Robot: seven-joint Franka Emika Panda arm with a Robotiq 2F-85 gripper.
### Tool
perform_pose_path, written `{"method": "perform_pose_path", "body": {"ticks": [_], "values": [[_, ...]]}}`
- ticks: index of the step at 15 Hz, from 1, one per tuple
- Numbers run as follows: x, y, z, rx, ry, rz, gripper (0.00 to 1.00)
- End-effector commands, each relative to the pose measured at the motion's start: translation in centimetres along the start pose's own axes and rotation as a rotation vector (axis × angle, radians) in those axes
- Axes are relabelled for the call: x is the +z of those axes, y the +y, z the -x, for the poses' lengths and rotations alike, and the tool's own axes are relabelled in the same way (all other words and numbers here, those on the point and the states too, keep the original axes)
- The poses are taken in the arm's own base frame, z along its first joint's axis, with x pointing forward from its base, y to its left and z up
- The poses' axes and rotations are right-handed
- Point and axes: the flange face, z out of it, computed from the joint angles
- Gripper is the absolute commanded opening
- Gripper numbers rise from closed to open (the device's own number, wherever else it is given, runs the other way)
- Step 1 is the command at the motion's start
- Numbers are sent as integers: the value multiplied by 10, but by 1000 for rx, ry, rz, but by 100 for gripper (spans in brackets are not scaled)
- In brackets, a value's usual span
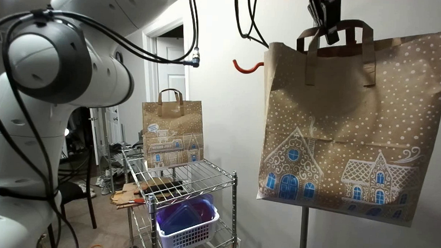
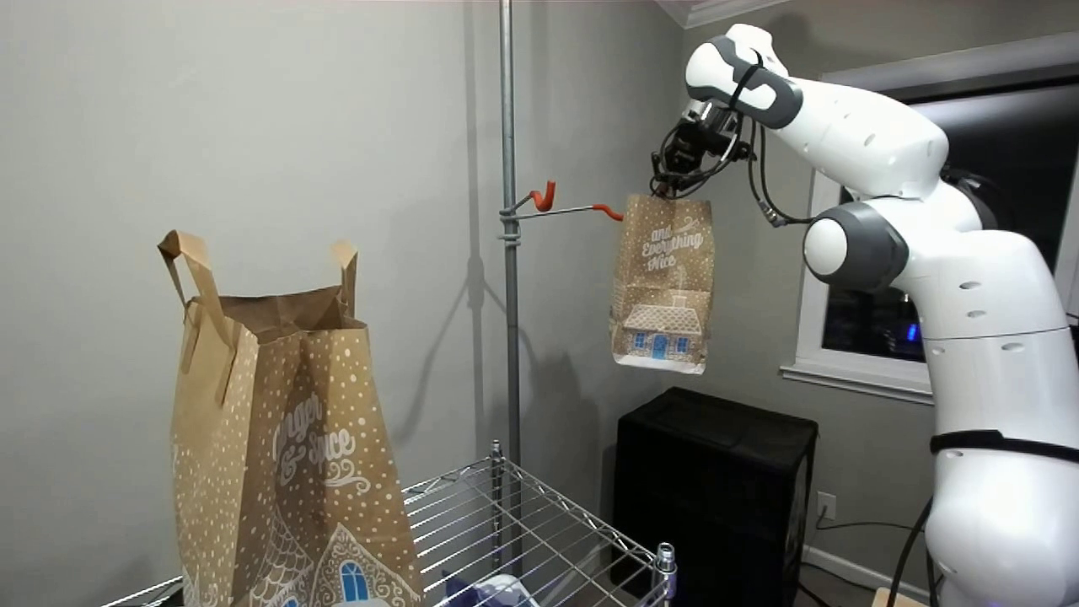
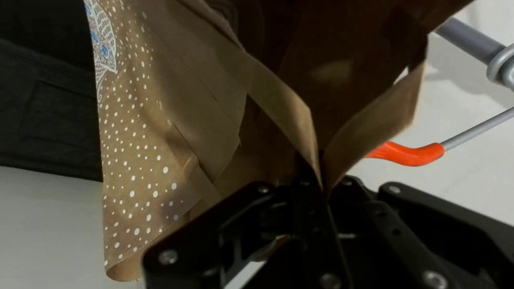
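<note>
Held bag [image 1: 352, 132]: brown snow-dotted paper, in mid-air, mouth up, base free; slung from its top, so its own weight presumably keeps it upright.
Straps [image 3: 289, 106]: rise from both sides of the gaping mouth and meet at one point in the wrist view; gathered like this, they likely share the load between both panels.
Gripper [image 3: 323, 188]: pinched narrow on the straps; the paper is thin, hence almost no gap.
Arm [image 2: 885, 152]: raised high, wrist angled down; judged to be so that the long bag has room to hang.
Red-tipped hook [image 2: 607, 211]: just beside the bag's upper edge; contact cannot be told. Coating probably for grip.
Pole [image 2: 511, 337]: upright, carries that hook and an upturned second hook [image 2: 548, 202], the bend likely there to stop slipping.
Black box [image 2: 708, 497]: stands low, beneath the bag in an exterior view, apart from it.
Wire rack [image 1: 234, 201]: bears a standing bag [image 1: 173, 133] on its top shelf, on that bag's own flat base, so no support seems needed; a white basket [image 1: 192, 239] sits lower, presumably to corral loose items.
</note>
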Motion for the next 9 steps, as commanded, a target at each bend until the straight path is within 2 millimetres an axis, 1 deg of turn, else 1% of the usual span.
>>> {"method": "perform_pose_path", "body": {"ticks": [1, 4, 9], "values": [[-25, 9, -3, -19, 58, 23, 4], [-30, 13, -7, -19, 81, 36, 4], [-18, 16, -12, -12, 77, 47, 4]]}}
